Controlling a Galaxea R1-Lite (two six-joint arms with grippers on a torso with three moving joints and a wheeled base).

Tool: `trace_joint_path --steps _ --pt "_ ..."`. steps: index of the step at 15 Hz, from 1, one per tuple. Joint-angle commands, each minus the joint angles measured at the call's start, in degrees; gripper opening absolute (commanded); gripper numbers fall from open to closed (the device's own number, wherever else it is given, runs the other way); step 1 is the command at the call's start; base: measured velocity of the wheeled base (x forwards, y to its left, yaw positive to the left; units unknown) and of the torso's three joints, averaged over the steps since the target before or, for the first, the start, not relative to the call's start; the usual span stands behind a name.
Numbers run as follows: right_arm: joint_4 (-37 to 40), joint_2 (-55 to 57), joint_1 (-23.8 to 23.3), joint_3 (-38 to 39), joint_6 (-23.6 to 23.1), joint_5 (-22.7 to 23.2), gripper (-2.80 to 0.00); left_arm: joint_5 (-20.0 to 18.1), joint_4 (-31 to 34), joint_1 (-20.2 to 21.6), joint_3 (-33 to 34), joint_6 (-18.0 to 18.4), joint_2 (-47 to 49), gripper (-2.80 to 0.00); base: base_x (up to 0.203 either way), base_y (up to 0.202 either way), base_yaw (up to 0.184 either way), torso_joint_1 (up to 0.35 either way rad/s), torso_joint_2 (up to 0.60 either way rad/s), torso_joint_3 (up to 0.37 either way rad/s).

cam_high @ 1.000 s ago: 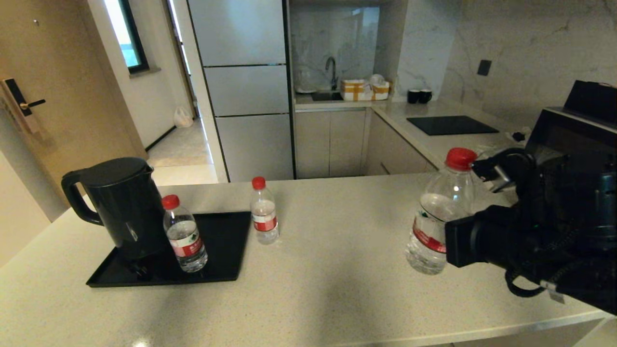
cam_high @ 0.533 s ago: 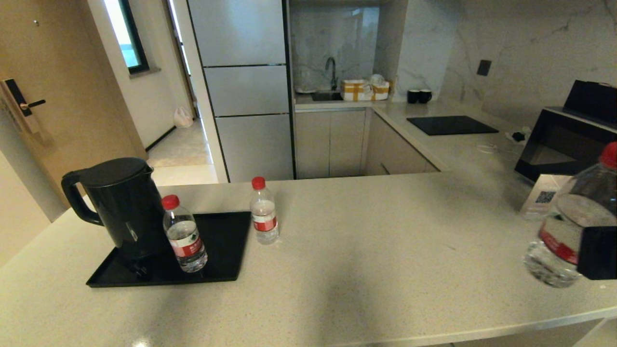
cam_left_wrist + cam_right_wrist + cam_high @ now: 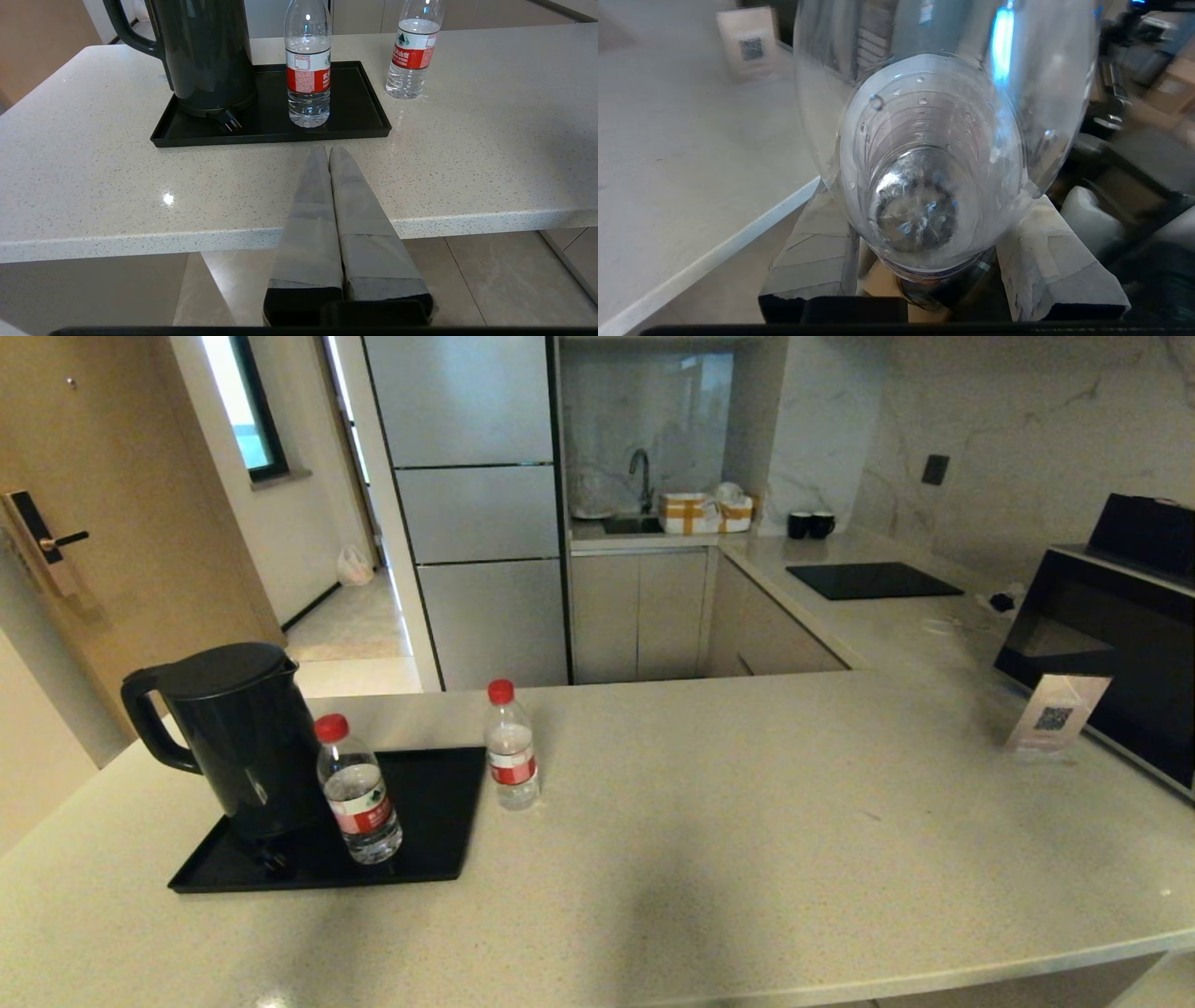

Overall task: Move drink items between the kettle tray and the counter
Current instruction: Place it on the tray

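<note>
Speckled stone counter [image 3: 668,140] off to one side of the right gripper [image 3: 924,261], jaws clamped on a clear water bottle [image 3: 934,154] past the edge. Light, thin-walled, slick, sloshing: best gripped mid-body. Left gripper [image 3: 329,151] closed, empty, just short of the kettle tray [image 3: 364,100].

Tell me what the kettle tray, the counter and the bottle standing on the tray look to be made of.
Kettle tray: probably black plastic or coated metal, smooth with a faint sheen; it mirrors the bottle faintly.
Counter: looks like speckled stone or composite, polished; a light glints on it.
Bottle on the tray: clear thin plastic, see-through with ribbed walls, under a glossy red-and-white label.
</note>
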Motion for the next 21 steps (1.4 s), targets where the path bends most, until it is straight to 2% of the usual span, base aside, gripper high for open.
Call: trace_joint_path --steps 1,3,4,6,8,9,10,11,21 --pt "0.96 -12.29 -1.85 4.21 -0.99 13.0 -2.8 0.04 0.0 0.0 -0.01 0.03 -0.02 -2.8 0.0 0.0 0.0 0.0 0.0 0.0" --pt "0.93 -15.94 -2.16 10.73 -1.68 30.67 -2.8 0.04 0.0 0.0 -0.01 0.03 -0.02 -2.8 0.0 0.0 0.0 0.0 0.0 0.0" --pt "0.68 -17.62 -2.23 15.08 -2.11 37.63 -2.8 0.04 0.0 0.0 0.0 0.03 -0.02 -2.8 0.0 0.0 0.0 0.0 0.0 0.0" --pt "-5.06 -18.64 -2.29 22.6 -3.51 46.79 -2.8 0.04 0.0 0.0 -0.01 0.03 -0.02 -2.8 0.0 0.0 0.0 0.0 0.0 0.0" --pt "-15.76 -18.93 -2.26 29.29 -4.64 52.05 -2.8 0.04 0.0 0.0 -0.01 0.03 -0.02 -2.8 0.0 0.0 0.0 0.0 0.0 0.0" --pt "-16.94 -18.98 -2.27 30.13 -1.82 52.03 -2.8 0.04 0.0 0.0 -0.01 0.03 -0.02 -2.8 0.0 0.0 0.0 0.0 0.0 0.0" --pt "-17.36 -18.95 -2.28 30.96 3.96 51.57 -2.8 0.04 0.0 0.0 -0.01 0.04 -0.11 -2.8 0.0 0.0 0.0 0.0 0.0 0.0" --pt "-18.43 -18.91 -2.33 31.66 6.41 50.35 -2.8 0.04 0.0 0.0 -0.01 0.03 -0.02 -2.8 0.0 0.0 0.0 0.0 0.0 0.0" --pt "-18.98 -19.01 -2.34 31.8 6.33 50.22 -2.8 -0.12 0.18 0.0 -0.01 0.38 -0.02 -2.8 0.0 0.0 0.0 0.0 0.0 0.0"
